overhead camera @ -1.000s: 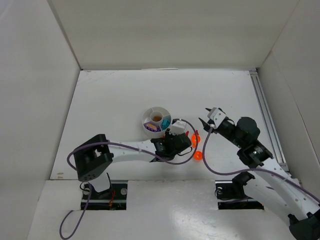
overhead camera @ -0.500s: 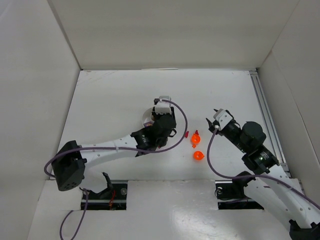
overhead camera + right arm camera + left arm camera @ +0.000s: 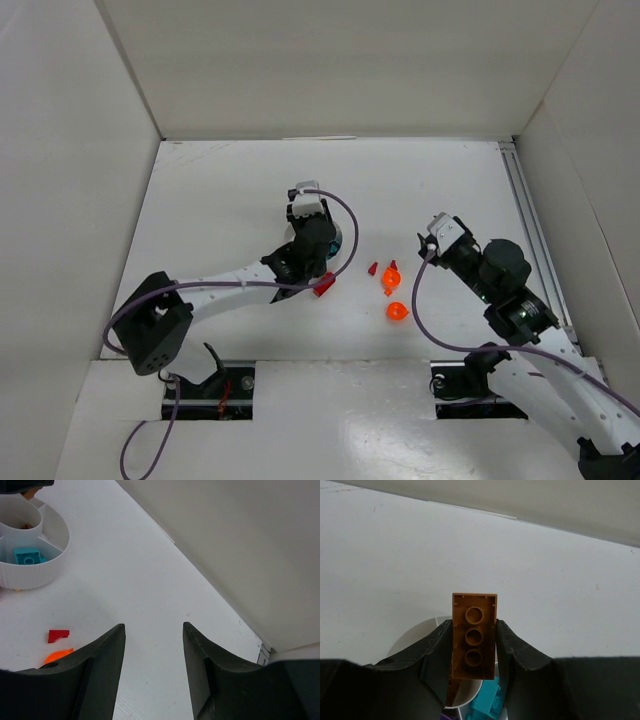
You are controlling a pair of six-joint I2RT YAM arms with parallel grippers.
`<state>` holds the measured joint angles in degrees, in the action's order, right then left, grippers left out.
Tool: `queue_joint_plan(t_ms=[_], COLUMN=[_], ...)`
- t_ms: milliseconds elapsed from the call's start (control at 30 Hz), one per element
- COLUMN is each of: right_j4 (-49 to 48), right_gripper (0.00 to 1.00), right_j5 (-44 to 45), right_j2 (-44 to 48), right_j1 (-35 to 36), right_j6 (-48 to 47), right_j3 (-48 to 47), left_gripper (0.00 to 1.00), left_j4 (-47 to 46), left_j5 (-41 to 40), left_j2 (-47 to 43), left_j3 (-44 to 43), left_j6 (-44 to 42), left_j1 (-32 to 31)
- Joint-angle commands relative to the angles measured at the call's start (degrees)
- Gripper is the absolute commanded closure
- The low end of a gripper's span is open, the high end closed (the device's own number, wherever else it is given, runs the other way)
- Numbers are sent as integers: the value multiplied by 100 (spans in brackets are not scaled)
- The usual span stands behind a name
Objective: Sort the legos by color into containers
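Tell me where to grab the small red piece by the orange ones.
Come from straight above with the open right pincer and close on the two short ends of the small red piece, probably. It lies flat, and an orange piece crowds one long side, leaving the ends free.

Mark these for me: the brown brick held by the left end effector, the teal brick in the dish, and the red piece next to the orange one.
brown brick (image 3: 474, 637): left wrist view, on the middle ring of its facing side.
teal brick (image 3: 27, 555): right wrist view, on its top face.
red piece (image 3: 58, 635): right wrist view, on its flat middle.
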<state>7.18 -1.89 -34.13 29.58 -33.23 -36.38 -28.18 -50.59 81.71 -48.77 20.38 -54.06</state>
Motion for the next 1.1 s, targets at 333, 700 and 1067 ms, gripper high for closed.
queue_joint_plan(t_ms=[333,700,1067], right_j4=[-15,38,143], right_gripper=[45,45,45], right_j5=[207,207,207], right_j2=[-85,-32,73], right_j1=[-49,-49,-49], right_j6=[-60,-60,-60], right_j3=[-282,-282,-229], left_gripper=[77,70,61], left_j4=[-557,-557,-267], left_j5=[-21,-74,-250], left_j2=[257,310,372], left_j3=[377,580,527], left_j6=[528,783,976], left_j1=[168,54,-8])
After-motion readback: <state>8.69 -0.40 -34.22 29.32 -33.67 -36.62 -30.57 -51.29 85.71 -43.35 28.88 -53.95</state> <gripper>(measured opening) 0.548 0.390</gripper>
